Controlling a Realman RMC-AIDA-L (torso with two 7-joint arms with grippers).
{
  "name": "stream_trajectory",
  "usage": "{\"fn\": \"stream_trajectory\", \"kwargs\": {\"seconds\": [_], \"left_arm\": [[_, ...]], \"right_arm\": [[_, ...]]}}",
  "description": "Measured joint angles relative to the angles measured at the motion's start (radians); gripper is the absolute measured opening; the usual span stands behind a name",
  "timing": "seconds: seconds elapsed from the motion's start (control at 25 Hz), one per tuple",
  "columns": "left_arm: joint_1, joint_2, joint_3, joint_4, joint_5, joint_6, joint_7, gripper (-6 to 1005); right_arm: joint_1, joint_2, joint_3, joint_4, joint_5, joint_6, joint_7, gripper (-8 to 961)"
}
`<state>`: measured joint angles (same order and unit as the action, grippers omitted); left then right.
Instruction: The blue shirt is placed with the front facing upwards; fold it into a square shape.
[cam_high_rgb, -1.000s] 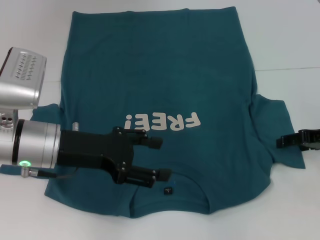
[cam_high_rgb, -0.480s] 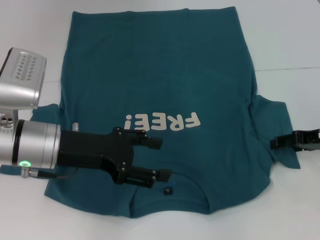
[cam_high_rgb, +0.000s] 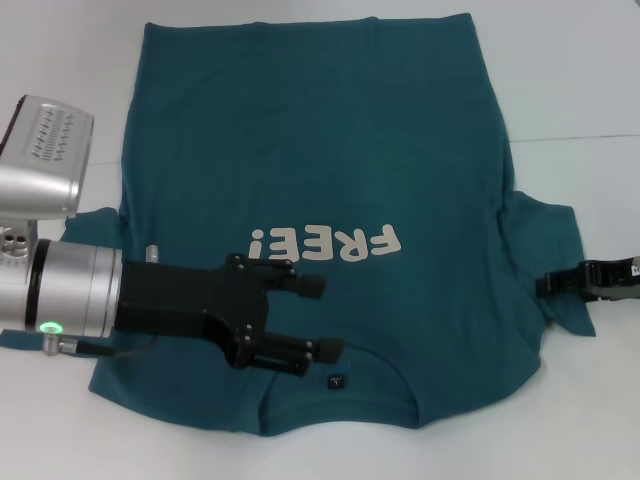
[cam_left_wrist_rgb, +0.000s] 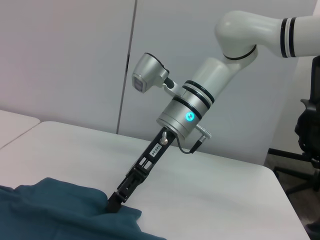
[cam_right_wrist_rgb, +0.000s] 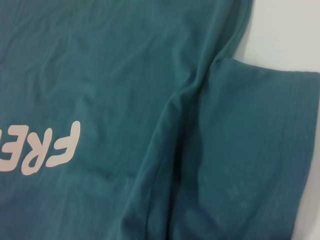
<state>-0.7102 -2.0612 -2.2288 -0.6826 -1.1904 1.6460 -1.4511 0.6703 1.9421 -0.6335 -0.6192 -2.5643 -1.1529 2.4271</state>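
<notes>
The blue shirt (cam_high_rgb: 320, 140) lies flat on the white table (cam_high_rgb: 570, 70), white "FREE!" lettering (cam_high_rgb: 328, 243) facing up, neck tag (cam_high_rgb: 337, 380) at the near edge. My left gripper (cam_high_rgb: 320, 318) hovers over the shirt's near left shoulder, beside the collar, open with nothing between its fingers. My right gripper (cam_high_rgb: 548, 288) is open on the edge of the shirt's right sleeve (cam_high_rgb: 540, 240). The left wrist view shows that gripper (cam_left_wrist_rgb: 114, 205) touching the cloth (cam_left_wrist_rgb: 50, 210). The right wrist view holds the sleeve (cam_right_wrist_rgb: 250, 150) and part of the lettering (cam_right_wrist_rgb: 45, 150).
A seam in the table top (cam_high_rgb: 580, 137) runs along the right. White table borders the shirt on both sides. Beyond the table, the left wrist view shows a wall and a black office chair (cam_left_wrist_rgb: 307, 135).
My right gripper has moved left, drawing the right sleeve's outer edge inward toward the body of the shirt. The left arm has stayed still.
</notes>
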Motion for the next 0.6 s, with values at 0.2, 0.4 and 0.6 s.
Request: {"fn": "stream_trajectory", "kwargs": {"seconds": [0.2,0.4,0.6], "left_arm": [[0.000,0.000,0.000,0.000,0.000,0.000,0.000,828],[0.001,0.000,0.000,-0.001,0.000,0.000,0.000,828],[0.001,0.000,-0.001,0.000,-0.001,0.000,0.000,828]], "right_arm": [[0.000,0.000,0.000,0.000,0.000,0.009,0.009,726],[0.001,-0.001,0.000,0.000,-0.001,0.014,0.010,615],[0.003,-0.002,-0.001,0.000,-0.001,0.016,0.011,504]]}}
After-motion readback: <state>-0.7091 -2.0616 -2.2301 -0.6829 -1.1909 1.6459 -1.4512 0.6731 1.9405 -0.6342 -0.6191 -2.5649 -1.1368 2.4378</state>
